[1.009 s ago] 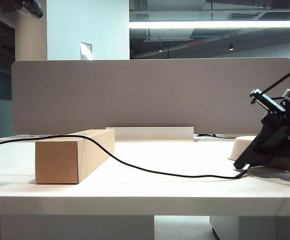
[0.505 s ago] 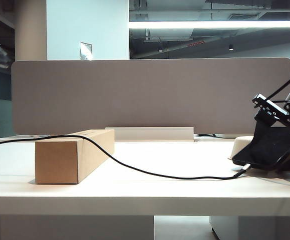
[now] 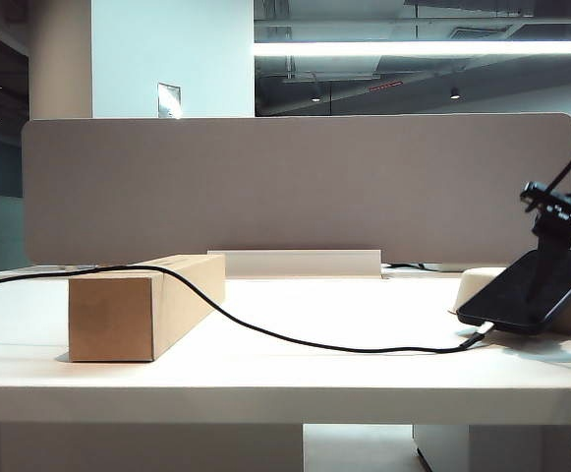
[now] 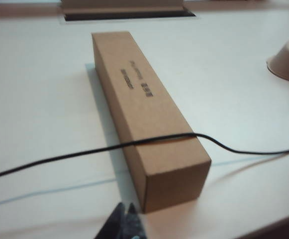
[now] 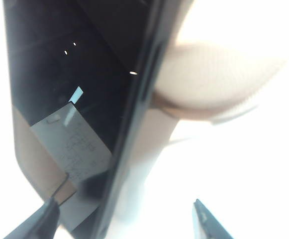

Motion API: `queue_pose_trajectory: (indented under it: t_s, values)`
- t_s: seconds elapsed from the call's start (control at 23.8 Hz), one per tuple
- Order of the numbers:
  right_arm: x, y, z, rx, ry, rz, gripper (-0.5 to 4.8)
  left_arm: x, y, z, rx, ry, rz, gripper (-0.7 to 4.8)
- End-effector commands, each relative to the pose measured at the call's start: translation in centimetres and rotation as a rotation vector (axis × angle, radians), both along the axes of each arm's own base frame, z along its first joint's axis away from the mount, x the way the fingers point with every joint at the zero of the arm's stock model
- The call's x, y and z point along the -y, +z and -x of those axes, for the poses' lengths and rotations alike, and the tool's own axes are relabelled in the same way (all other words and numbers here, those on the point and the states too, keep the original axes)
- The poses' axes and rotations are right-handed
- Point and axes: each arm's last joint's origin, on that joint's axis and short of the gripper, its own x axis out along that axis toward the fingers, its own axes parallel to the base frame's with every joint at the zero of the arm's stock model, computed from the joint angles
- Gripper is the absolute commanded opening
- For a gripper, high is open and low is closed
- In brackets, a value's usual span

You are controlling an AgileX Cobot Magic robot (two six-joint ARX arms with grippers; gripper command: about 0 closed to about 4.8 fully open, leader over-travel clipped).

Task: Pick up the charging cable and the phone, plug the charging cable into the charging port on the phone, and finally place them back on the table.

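Phone [image 3: 536, 292] leans tilted against tray [image 3: 474, 287], cable [image 3: 295, 338] plugged in. Right gripper [image 5: 127, 219] open astride its edge, gripping nothing; left gripper [image 4: 124, 225] closed, empty, near box [image 4: 146, 117].

Glossy black phone [image 3: 538, 291] glass, matt brown cardboard box [image 3: 140, 306], smooth white table [image 3: 295, 369], grey fabric divider [image 3: 295, 187].

A long cardboard box [image 3: 145, 305] lies toward the tabletop's left front edge; a beige tray [image 3: 482, 287] sits near the right edge, a grey divider panel [image 3: 295, 187] along the back.
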Motion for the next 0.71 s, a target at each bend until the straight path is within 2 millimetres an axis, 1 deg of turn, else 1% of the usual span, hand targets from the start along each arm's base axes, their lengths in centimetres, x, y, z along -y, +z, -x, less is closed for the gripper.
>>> queue_pose_trajectory:
  t_s: [0.04, 0.17, 0.21, 0.25, 0.29, 0.38, 0.46, 0.5, 0.59, 0.71]
  values:
    - [0.1, 1.8, 0.8, 0.055, 0.014, 0.031, 3.69, -0.1, -0.4, 0.0, 0.035, 0.040, 0.001, -0.06]
    - [0.1, 3.4, 1.5, 0.117, 0.032, 0.046, 3.69, -0.1, -0.7, 0.0, 0.030, 0.042, -0.001, -0.06]
    - [0.1, 4.4, 2.1, 0.160, 0.046, 0.061, 3.68, -0.1, -1.0, 0.0, 0.029, 0.044, -0.002, -0.06]
    - [0.2, 5.5, 2.8, 0.203, 0.057, 0.077, 3.49, -0.1, -1.1, 0.0, 0.026, 0.048, -0.004, -0.06]
    - [0.2, 6.2, 3.2, 0.230, 0.062, 0.089, 3.12, -0.1, -1.1, 0.0, 0.028, 0.048, -0.004, -0.06]
    - [0.3, 7.3, 4.2, 0.275, 0.060, 0.124, 2.45, -0.1, -1.1, -0.1, 0.039, 0.049, 0.000, -0.06]
    - [0.4, 8.2, 5.1, 0.310, 0.059, 0.155, 1.96, -0.1, -1.0, -0.1, 0.052, 0.056, 0.003, -0.06]
    - [0.5, 8.6, 5.6, 0.327, 0.053, 0.177, 1.74, -0.1, -0.9, -0.1, 0.057, 0.061, 0.004, -0.06]
    - [0.6, 9.3, 6.6, 0.356, 0.036, 0.206, 1.51, -0.1, -0.9, -0.1, 0.058, 0.062, 0.005, -0.06]
    - [0.7, 9.6, 8.3, 0.420, 0.025, 0.219, 0.89, -0.1, -0.9, -0.1, 0.058, 0.060, 0.006, -0.06]
